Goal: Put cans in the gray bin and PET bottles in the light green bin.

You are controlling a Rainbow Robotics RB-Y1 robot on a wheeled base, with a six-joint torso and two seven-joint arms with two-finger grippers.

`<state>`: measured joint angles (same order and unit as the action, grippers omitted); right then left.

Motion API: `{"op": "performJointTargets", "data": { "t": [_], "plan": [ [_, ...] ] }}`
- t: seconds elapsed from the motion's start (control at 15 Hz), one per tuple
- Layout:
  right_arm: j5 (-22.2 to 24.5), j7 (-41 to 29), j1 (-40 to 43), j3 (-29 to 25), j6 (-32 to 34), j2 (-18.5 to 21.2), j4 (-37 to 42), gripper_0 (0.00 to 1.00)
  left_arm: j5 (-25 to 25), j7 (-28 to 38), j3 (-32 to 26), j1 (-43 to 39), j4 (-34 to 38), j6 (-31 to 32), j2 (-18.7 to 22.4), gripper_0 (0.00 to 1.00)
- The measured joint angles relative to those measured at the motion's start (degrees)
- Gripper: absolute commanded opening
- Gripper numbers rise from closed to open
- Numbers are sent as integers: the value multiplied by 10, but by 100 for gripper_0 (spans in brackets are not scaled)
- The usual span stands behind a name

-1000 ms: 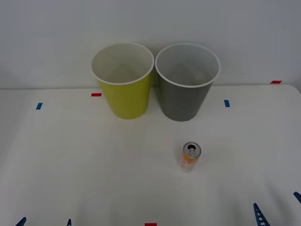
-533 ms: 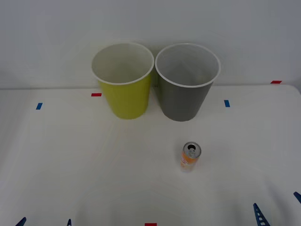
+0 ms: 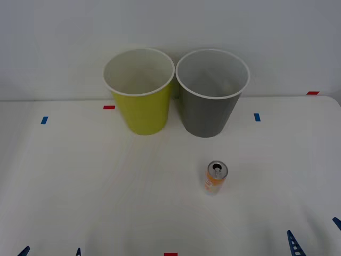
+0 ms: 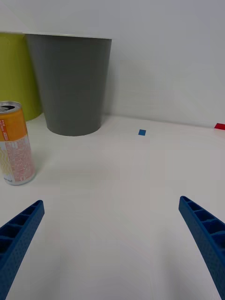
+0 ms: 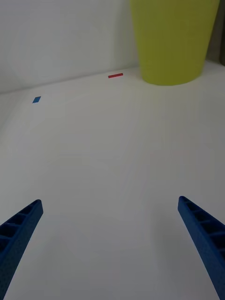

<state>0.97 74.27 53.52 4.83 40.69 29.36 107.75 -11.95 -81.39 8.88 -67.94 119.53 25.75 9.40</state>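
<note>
Slim orange-and-white drink can (image 3: 216, 177) stands upright on the white counter (image 3: 106, 181) near the dark gray bin (image 3: 210, 96) — left hand (image 5: 110, 253) and right hand (image 4: 112, 248) both spread wide, holding nothing.

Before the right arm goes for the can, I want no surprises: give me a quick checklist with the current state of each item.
1. can upright on the table, standing apart from both bins: ok.
2. right gripper open, nothing between its fingers: ok.
3. Table between the right gripper and the can bare in the right wrist view: ok.
4. gray bin upright, mouth open, just beyond the can: ok.
5. light green bin beside the gray one, off the likely carry path: ok.
6. left gripper open, low over bare table on the far side from the can: ok.
</note>
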Motion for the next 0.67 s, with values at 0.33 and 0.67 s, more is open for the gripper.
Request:
{"op": "performJointTargets", "data": {
  "t": [0.33, 0.67],
  "plan": [
    [0, 0, 0, 0, 0, 0, 0, 100, 0, 0, 0, 0, 0, 0, 0, 100],
    [0, 0, 0, 0, 0, 0, 0, 100, 0, 0, 0, 0, 0, 0, 0, 100]
  ]
}}
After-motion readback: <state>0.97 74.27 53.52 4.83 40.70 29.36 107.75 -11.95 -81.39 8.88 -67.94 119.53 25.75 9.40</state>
